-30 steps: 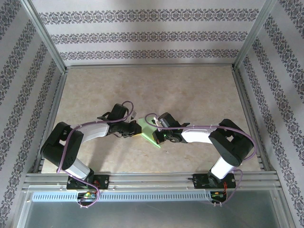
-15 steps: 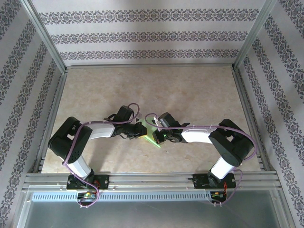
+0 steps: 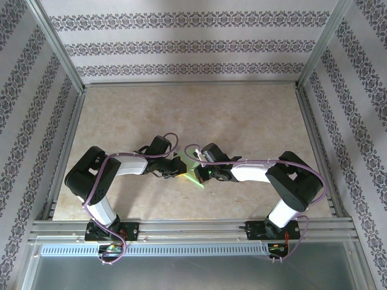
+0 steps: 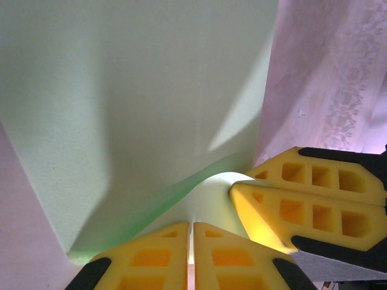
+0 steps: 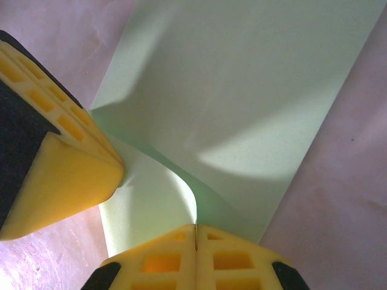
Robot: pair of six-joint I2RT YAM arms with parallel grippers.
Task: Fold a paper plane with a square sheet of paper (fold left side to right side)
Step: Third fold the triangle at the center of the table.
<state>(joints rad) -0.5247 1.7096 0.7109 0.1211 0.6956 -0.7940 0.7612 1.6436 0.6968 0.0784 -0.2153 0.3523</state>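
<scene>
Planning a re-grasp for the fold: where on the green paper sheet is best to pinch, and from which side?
I'd pinch the raised curl at its edge, coming down from above with one finger on each face. The rest of the square sheet of paper lies flat on the table, offering no lip. The left gripper and right gripper are both shut there.

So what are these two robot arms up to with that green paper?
They are working on a square sheet of paper lying in the middle of the table. The left claw and the right claw sit side by side at one edge of it. Both are closed, the right one pinching that edge, which curls up off the table while the rest lies flat. It looks like a fold in the making; nothing plane-shaped shows yet.
</scene>
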